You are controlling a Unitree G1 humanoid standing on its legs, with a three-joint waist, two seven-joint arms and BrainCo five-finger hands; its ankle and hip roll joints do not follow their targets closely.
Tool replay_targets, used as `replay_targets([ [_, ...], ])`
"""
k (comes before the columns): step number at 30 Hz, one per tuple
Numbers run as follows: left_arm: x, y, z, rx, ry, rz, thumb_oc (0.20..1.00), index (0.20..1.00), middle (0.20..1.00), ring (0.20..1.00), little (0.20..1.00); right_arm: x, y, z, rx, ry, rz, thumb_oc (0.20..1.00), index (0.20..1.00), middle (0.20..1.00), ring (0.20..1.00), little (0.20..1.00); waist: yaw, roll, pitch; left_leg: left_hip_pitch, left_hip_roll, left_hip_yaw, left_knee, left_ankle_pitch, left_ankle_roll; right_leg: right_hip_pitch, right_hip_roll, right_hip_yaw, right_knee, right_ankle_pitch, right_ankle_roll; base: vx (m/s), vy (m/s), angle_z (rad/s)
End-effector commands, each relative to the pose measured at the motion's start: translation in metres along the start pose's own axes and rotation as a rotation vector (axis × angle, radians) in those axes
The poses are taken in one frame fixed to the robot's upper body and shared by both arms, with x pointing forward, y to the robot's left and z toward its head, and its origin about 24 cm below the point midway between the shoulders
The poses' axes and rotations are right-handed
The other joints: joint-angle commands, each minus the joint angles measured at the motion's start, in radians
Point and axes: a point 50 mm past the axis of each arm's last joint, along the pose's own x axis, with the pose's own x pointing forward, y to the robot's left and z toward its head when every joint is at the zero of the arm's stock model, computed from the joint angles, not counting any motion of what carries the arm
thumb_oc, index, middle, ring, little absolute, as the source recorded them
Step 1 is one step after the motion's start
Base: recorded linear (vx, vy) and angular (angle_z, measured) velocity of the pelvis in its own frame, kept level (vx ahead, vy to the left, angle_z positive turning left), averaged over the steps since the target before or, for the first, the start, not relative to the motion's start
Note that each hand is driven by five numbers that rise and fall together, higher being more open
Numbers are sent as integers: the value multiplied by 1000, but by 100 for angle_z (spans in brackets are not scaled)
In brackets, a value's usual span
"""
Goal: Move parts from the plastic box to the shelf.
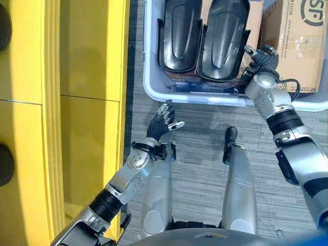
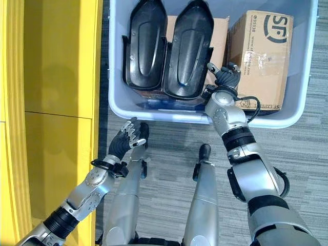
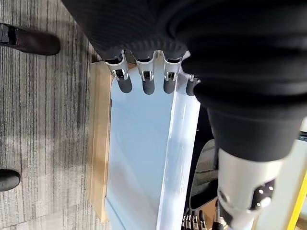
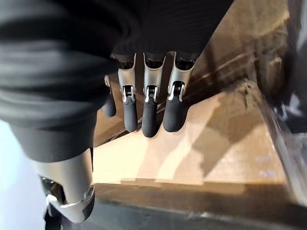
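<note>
Reaching toward the work from the lower left of the head views, the left hand (image 1: 163,123) hangs over the grey striped floor (image 1: 205,118), just short of the near wall of the plastic box (image 1: 154,87). Its fingers are loosely extended and hold nothing; its wrist view shows them straight, with the pale box wall beyond.

Farther up, at the right of the frame, the right hand (image 2: 225,77) has its fingers over the box's near rim and rests among the contents, at the seam between the right-hand black part (image 2: 188,48) and a cardboard carton (image 2: 261,56). In its wrist view the fingers (image 4: 149,117) are straight and slack above brown cardboard, closed on nothing.

Inside the box, two black moulded parts stand side by side, leaning against another carton (image 2: 220,31) behind them; the left-hand black part (image 2: 145,43) sits nearest the box's left wall. Neither part is gripped.

Along the left edge of the frame runs the yellow shelf (image 1: 87,102), well apart from the box's contents, with the rounded ends of two black parts visible on it.

By my reading the step in hand is the reach for a pick. Next the right hand would need to shift leftward onto the near black part and curl round its edge, perhaps with the left hand coming in over the rim to steady the other side, before lifting it clear and carrying it to the shelf.
</note>
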Motion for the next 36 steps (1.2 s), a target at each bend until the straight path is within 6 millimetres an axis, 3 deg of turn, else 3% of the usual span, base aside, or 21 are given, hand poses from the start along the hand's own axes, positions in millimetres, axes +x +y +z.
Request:
replay_targets([
  [1, 0, -1, 38, 39, -154, -51, 1000, 1000, 1000, 1000, 1000, -9, 9, -39, -124, 104, 55, 1000, 1000, 1000, 1000, 1000, 46, -27, 49, -3, -26, 54, 162, -237, 32, 69, -2, -5, -258, 132, -24, 38, -32, 0],
  [3, 1, -1, 42, 51, -173, -53, 1000, 1000, 1000, 1000, 1000, -9, 11, -26, -129, 15, 60, 1000, 1000, 1000, 1000, 1000, 44, -27, 49, -36, -25, 56, 153, -207, 35, 37, 2, -9, -266, 157, -28, -9, 6, 3],
  [4, -1, -1, 38, 46, -158, -51, 1000, 1000, 1000, 1000, 1000, -10, 9, -30, -142, 13, 60, 1000, 1000, 1000, 1000, 1000, 44, -28, 49, -7, -25, 52, 159, -234, 30, 63, 2, -2, -256, 131, -23, 0, 0, 0],
  [6, -1, -2, 38, 40, -165, -47, 1000, 1000, 1000, 1000, 1000, -14, 12, -27, -149, -39, 58, 1000, 1000, 1000, 1000, 1000, 41, -27, 49, -10, -25, 54, 156, -233, 30, 58, 3, 2, -255, 131, -24, -21, 37, 1],
  [7, 1, -2, 42, 40, -184, -45, 1000, 1000, 1000, 1000, 1000, -15, 14, -19, -140, -88, 57, 1000, 1000, 1000, 1000, 1000, 39, -26, 49, -42, -24, 55, 149, -203, 35, 29, 3, -3, -263, 157, -28, -85, 60, 4],
  [11, 1, -2, 40, 33, -194, -31, 1000, 1000, 1000, 1000, 1000, -26, 21, -11, -104, -162, 88, 1000, 1000, 1000, 1000, 1000, 29, -28, 49, -39, -25, 58, 146, -203, 34, 30, 6, 6, -269, 160, -26, -32, 39, -2],
  [28, 3, -4, 35, -8, -225, 21, 1000, 1000, 1000, 1000, 1000, -69, 41, -27, -276, -408, 204, 1000, 1000, 1000, 1000, 1000, -8, -33, 49, -40, -31, 78, 144, -201, 36, 16, 3, 34, -286, 178, -15, -5, 39, -2],
  [36, 6, -5, 33, -9, -225, 23, 1000, 1000, 1000, 1000, 1000, -76, 46, -35, -290, -396, 220, 1000, 1000, 1000, 1000, 1000, -12, -36, 49, -44, -33, 77, 145, -201, 38, 12, 3, 34, -287, 181, -13, 0, 0, 0],
])
